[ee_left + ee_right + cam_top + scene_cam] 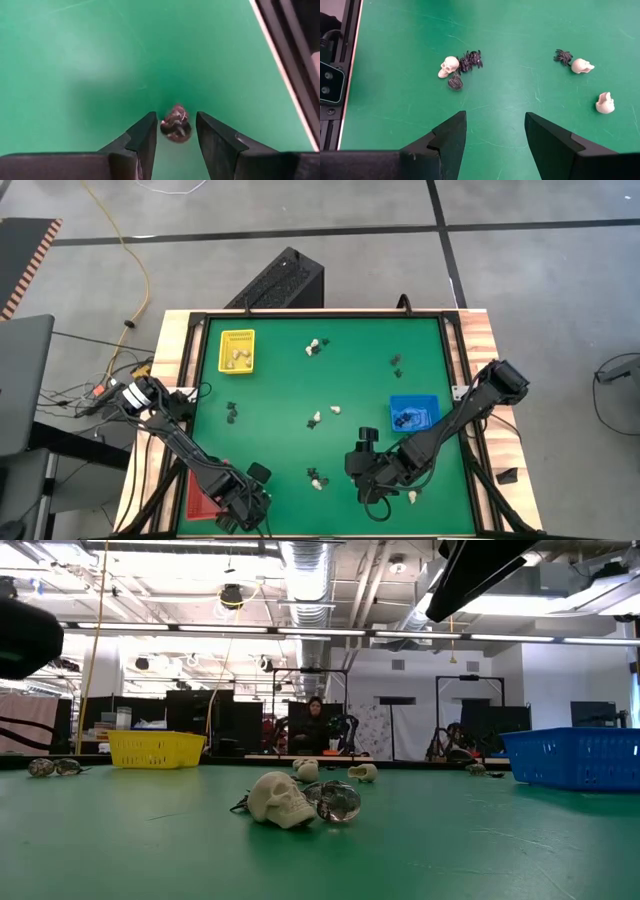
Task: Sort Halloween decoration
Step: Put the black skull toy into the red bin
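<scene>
The Halloween decoration lies scattered on the green mat: cream skulls and black spiders. My left gripper is at the near left, beside the red tray. It is part open around one dark round trinket. My right gripper hangs open over the near middle of the mat, with nothing between its fingers. Just beyond it lie a cream skull and black spiders on the mat. The low view shows this skull beside a clear ball. My left gripper has the small dark trinket, not gripped, between its two fingers, which point steeply down. The trinket fills nearly the whole gap. Whether it hangs clear of the mat or rests on it, I cannot tell.
A yellow tray with cream pieces stands at the far left and a blue tray with dark pieces at the right. More skulls and spiders lie mid-mat. A dark frame borders the mat.
</scene>
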Controlling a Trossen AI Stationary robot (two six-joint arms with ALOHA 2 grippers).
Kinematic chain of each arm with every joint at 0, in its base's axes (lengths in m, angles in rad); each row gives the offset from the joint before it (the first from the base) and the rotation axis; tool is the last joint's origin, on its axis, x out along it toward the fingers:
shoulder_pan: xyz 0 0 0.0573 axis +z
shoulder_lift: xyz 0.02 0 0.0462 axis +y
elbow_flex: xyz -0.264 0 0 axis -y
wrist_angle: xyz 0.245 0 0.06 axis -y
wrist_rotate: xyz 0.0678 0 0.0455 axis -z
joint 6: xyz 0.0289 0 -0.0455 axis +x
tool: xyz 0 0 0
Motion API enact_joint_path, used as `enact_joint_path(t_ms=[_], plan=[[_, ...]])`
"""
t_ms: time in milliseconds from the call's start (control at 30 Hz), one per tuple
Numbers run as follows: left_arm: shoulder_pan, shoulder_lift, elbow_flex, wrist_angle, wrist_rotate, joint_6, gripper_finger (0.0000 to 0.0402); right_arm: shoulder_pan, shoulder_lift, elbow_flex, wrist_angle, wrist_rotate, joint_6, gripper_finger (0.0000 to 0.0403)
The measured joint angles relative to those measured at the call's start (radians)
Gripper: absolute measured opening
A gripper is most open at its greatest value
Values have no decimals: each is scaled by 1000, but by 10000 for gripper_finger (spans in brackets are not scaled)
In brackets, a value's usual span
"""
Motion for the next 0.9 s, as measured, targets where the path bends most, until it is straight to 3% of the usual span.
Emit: enact_joint_path(t_ms=[700, 900], plan=[[0, 1, -5, 20, -14, 10, 128, 0, 0, 0, 0, 0, -2, 232], [-5, 57, 2, 21, 16, 16, 128, 1, 0, 0, 3, 0, -2, 232]])
